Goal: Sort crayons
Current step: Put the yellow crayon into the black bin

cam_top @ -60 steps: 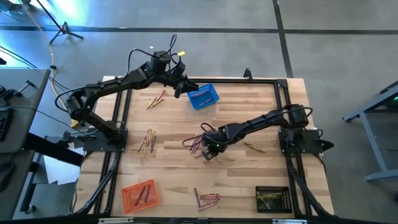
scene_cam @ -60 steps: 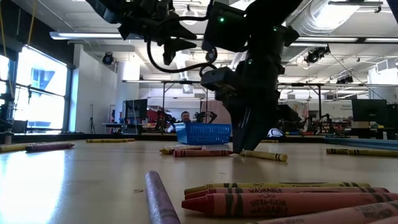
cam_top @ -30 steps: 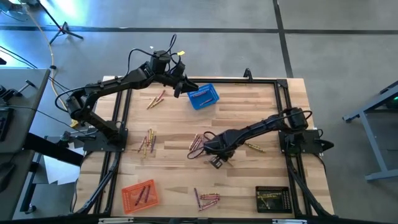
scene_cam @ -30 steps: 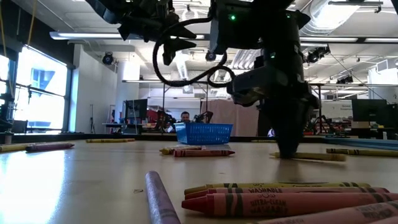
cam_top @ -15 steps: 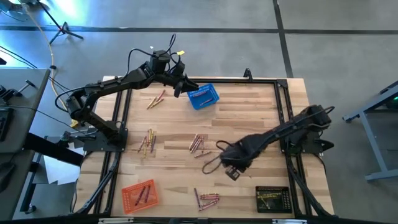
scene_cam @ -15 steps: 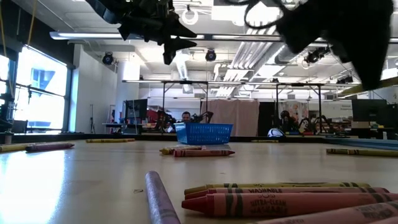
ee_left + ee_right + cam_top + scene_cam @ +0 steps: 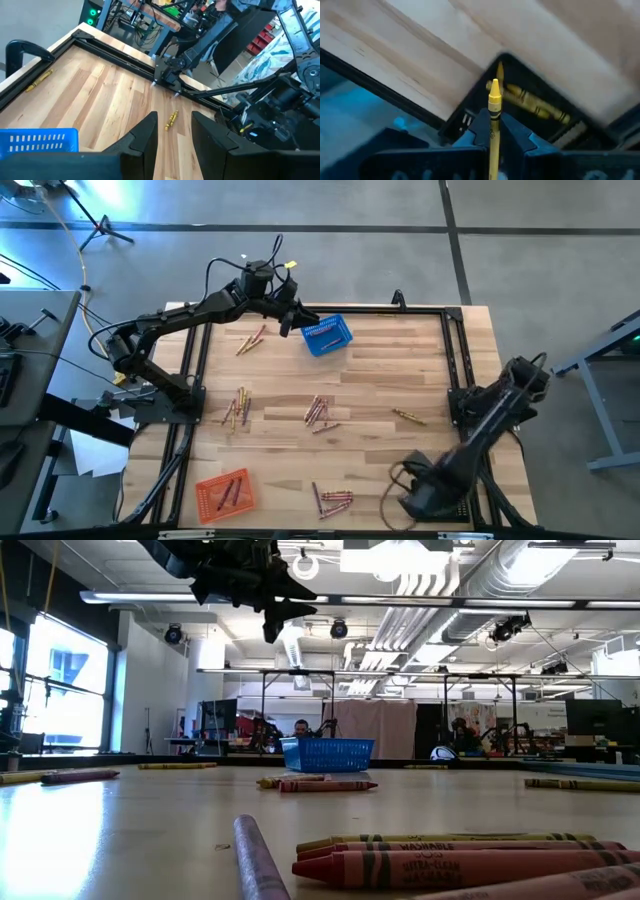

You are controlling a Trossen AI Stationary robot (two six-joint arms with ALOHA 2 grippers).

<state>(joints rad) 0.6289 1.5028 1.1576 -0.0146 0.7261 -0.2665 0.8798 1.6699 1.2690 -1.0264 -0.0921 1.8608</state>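
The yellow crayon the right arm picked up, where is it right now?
The yellow crayon is clamped in the right gripper, at the table's near right corner in the high view, just above the black basket holding other yellow crayons.

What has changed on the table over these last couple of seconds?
The right gripper, shut on a yellow crayon, swung from mid-table to above the black basket at the near right corner. The left gripper stayed by the blue basket.
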